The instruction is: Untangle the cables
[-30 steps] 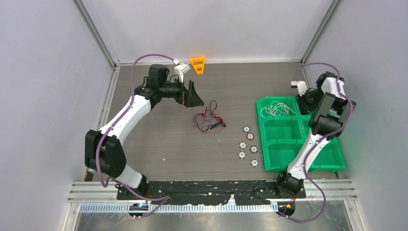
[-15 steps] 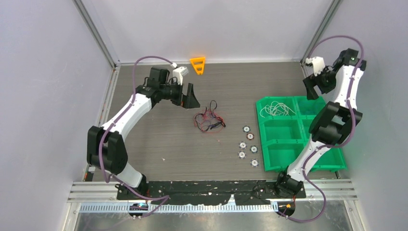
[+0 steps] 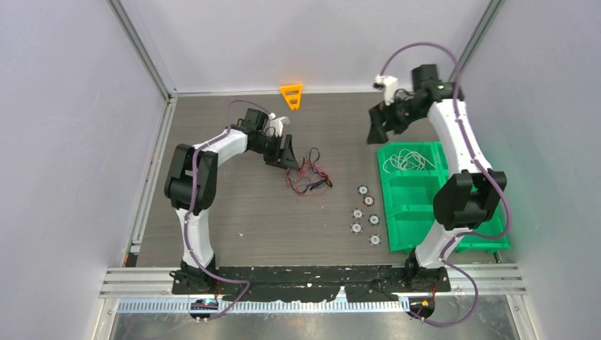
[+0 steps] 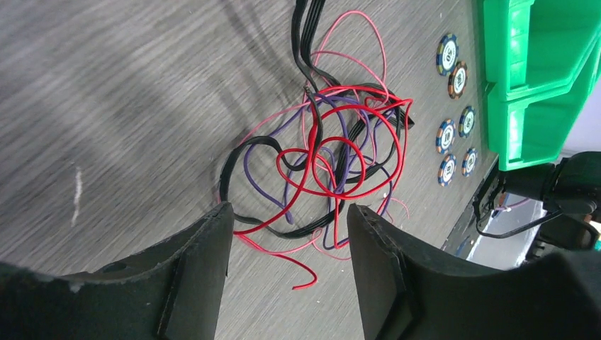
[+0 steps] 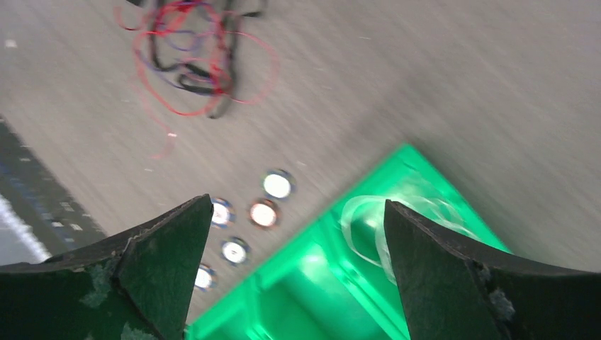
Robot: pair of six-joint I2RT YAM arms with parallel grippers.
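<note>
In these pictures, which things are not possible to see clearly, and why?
- Top view: the cable tangle is too small, so its crossings are unclear.
- Left wrist view: the left gripper covers the tangle's near loops; contact is unclear.
- Right wrist view: blur makes the discs unreadable and smears the white wires in the green bin.

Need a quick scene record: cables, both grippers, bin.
tangle: red, purple, black and pink cables knotted on the table
white cable: loose in the far-left compartment of the green bin
left gripper: open, at the tangle's edge, holding nothing
right gripper: open, empty, raised near the bin's far-left corner
chips: six, between tangle and bin
</note>
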